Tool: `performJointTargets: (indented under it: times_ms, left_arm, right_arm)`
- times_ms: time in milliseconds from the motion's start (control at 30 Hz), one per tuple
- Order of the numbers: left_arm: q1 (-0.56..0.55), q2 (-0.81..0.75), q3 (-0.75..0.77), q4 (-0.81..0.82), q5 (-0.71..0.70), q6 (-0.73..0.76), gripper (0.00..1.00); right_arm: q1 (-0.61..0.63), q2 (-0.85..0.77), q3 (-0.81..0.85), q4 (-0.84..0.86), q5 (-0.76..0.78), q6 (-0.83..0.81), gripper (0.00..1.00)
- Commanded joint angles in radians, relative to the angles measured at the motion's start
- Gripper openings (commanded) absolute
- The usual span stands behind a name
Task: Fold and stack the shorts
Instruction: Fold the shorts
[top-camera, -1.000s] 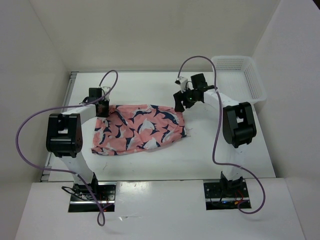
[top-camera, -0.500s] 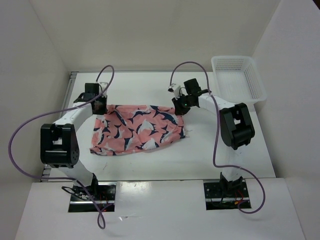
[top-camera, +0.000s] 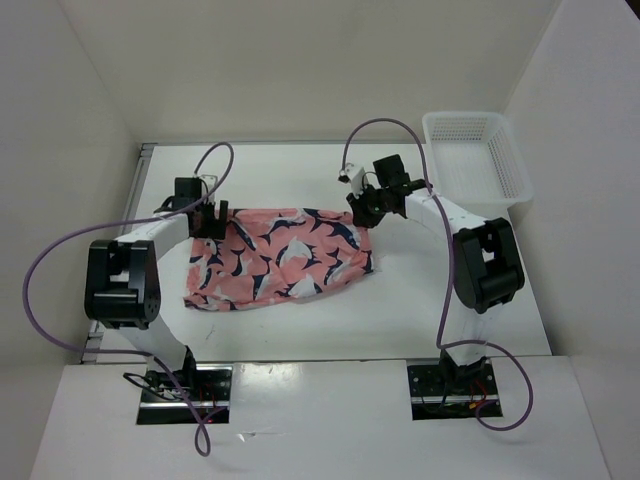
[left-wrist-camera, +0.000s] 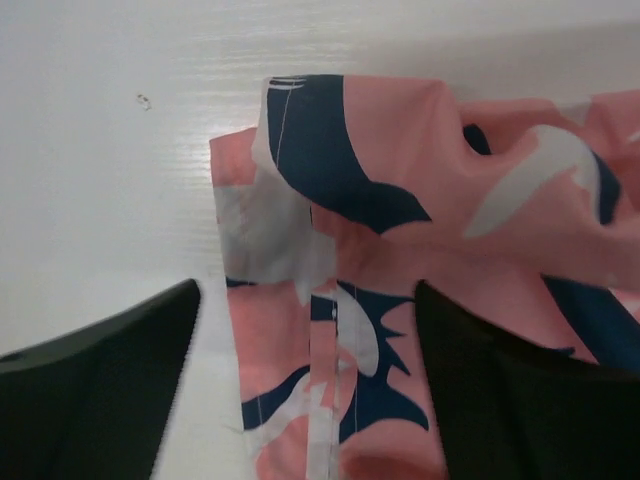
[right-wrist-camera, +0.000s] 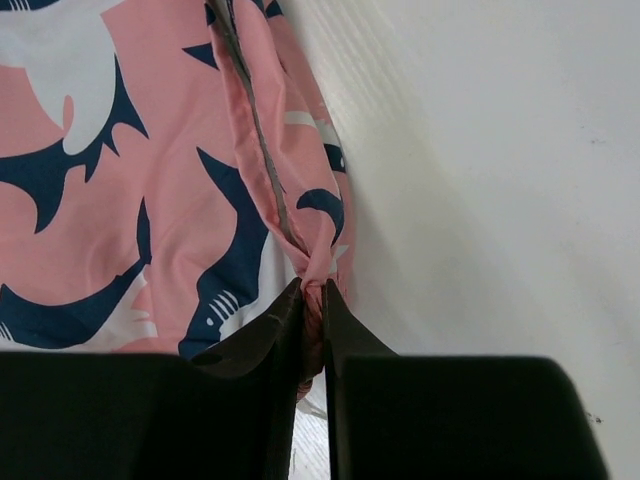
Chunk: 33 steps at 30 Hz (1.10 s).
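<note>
Pink cloth of the shorts (top-camera: 280, 255) is pinched tight in the right end effector (right-wrist-camera: 312, 292); the left end effector (left-wrist-camera: 305, 295) gapes wide over a corner, holding nothing. They lie spread mid-frame on the counter (top-camera: 420, 310). Lifting one-sided would likely skew the fold.

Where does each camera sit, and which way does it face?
Top external: above, behind the arms, facing down at table, shorts, basket; both arms show.
Left wrist: on the left arm, facing down at a shorts corner; open left gripper shows.
Right wrist: on the right arm, facing the hem its right gripper pinches.
Shared: all show the shorts.
</note>
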Motion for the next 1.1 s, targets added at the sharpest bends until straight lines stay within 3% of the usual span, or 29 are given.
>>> performJointTargets:
  times_ms: [0, 100, 233, 333, 600, 667, 767, 867, 900, 1000, 1033, 1067]
  left_arm:
    - [0.004, 0.054, 0.063, 0.145, -0.009, 0.001, 1.00]
    - [0.004, 0.068, 0.073, 0.163, 0.016, 0.001, 1.00]
    - [-0.008, 0.086, 0.020, 0.371, -0.001, 0.001, 1.00]
    - [-0.008, 0.086, 0.044, 0.294, 0.032, 0.001, 1.00]
    - [-0.011, 0.135, 0.030, 0.360, 0.083, 0.001, 1.00]
    - [-0.022, 0.160, 0.052, 0.360, 0.095, 0.001, 0.97]
    - [-0.031, 0.198, 0.130, 0.237, 0.096, 0.001, 0.90]
    - [-0.031, 0.218, 0.150, 0.209, 0.105, 0.001, 0.61]
    - [-0.031, 0.218, 0.159, 0.199, 0.105, 0.001, 0.46]
    - [-0.040, 0.241, 0.170, 0.199, 0.076, 0.001, 0.30]
    - [-0.040, 0.241, 0.170, 0.199, 0.065, 0.001, 0.12]
    - [-0.040, 0.241, 0.170, 0.214, 0.056, 0.001, 0.04]
  right_arm:
    - [0.010, -0.037, -0.016, 0.004, 0.006, -0.019, 0.16]
    - [0.010, -0.037, -0.025, 0.013, 0.006, -0.019, 0.16]
    - [0.010, -0.037, -0.025, 0.013, 0.006, -0.009, 0.16]
    - [0.010, -0.037, -0.025, 0.013, 0.006, -0.009, 0.16]
    - [0.010, -0.017, -0.016, 0.013, 0.006, 0.001, 0.16]
    - [0.010, -0.017, -0.016, 0.013, 0.006, 0.001, 0.16]
    - [0.010, -0.026, -0.039, 0.013, 0.006, 0.001, 0.16]
    - [0.010, -0.035, -0.060, 0.013, 0.006, 0.001, 0.16]
    - [0.010, -0.035, -0.060, 0.013, 0.006, 0.001, 0.16]
    - [0.010, -0.035, -0.070, 0.013, 0.006, 0.001, 0.16]
    - [0.010, -0.035, -0.070, 0.013, 0.006, 0.001, 0.16]
    - [0.010, -0.035, -0.070, 0.004, 0.006, 0.001, 0.16]
